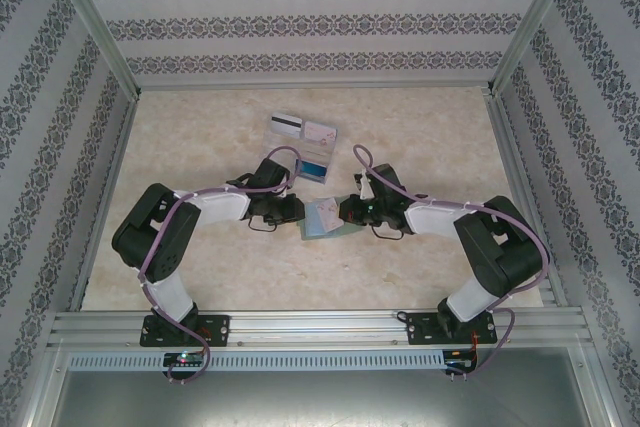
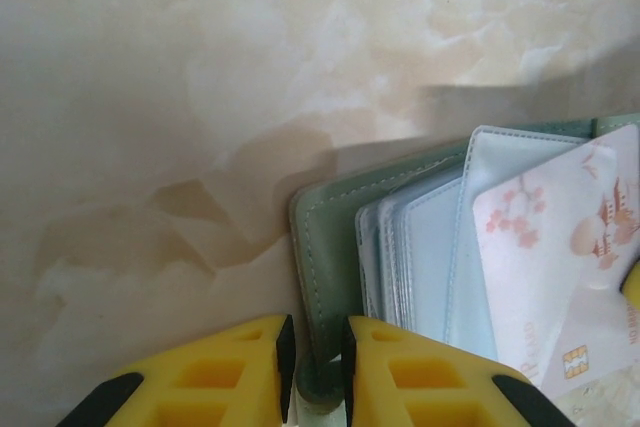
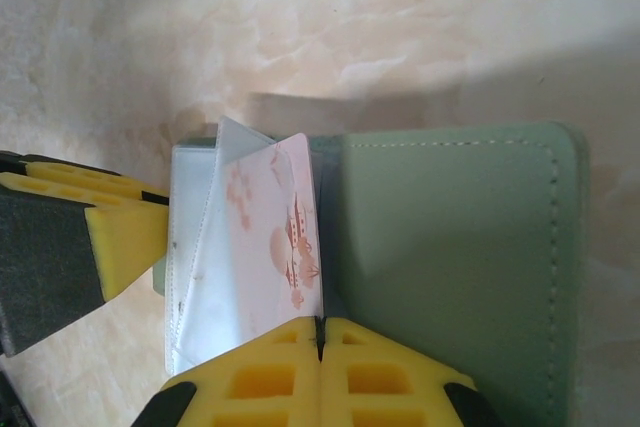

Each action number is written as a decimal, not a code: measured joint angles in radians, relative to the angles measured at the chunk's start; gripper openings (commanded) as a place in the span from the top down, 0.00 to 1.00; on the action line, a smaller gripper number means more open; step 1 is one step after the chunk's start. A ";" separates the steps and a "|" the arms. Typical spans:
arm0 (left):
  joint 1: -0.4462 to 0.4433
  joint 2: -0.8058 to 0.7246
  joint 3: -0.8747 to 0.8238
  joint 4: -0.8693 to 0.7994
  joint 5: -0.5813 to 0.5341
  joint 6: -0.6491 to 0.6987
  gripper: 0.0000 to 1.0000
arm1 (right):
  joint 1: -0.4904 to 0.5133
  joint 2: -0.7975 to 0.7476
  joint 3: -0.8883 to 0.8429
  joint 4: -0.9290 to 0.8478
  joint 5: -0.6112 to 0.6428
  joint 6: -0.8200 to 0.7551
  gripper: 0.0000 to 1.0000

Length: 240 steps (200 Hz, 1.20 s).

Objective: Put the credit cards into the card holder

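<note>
The grey-green card holder (image 1: 324,218) lies open mid-table between both arms. My left gripper (image 2: 318,332) is part open around the edge of its green cover (image 2: 325,247), reaching in from the left (image 1: 294,211). My right gripper (image 3: 320,325) is shut on a pale pink patterned credit card (image 3: 285,237), held on edge against the pale inner pockets (image 3: 195,277); the same card (image 2: 560,267) appears in the left wrist view. The holder's green flap (image 3: 450,267) lies flat to the right. Further back lie a white-grey card with a black stripe (image 1: 286,125), a pale card (image 1: 320,131) and a blue card (image 1: 316,166).
The marble-patterned tabletop (image 1: 200,257) is bounded by patterned walls and metal rails (image 1: 320,327) along the near edge. The left gripper's yellow finger (image 3: 110,237) appears at the left of the right wrist view, close to the pockets.
</note>
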 measured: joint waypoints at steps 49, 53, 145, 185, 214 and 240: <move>0.000 -0.008 -0.021 0.033 -0.001 -0.030 0.77 | 0.018 0.026 -0.016 0.055 0.025 0.040 1.00; 0.000 -0.008 -0.021 0.033 -0.001 -0.031 0.77 | 0.018 0.028 -0.016 0.056 0.026 0.040 1.00; -0.005 -0.016 -0.024 0.032 -0.016 -0.033 0.78 | 0.045 -0.015 -0.016 0.031 0.055 0.047 1.00; -0.005 -0.020 -0.024 0.024 -0.023 -0.033 0.79 | 0.043 -0.054 -0.042 0.005 0.044 0.045 1.00; -0.005 -0.023 -0.024 0.016 -0.027 -0.033 0.80 | 0.023 -0.066 -0.060 -0.004 0.022 0.045 1.00; -0.005 -0.027 -0.026 0.011 -0.033 -0.033 0.80 | 0.003 -0.065 -0.066 -0.005 0.002 0.046 1.00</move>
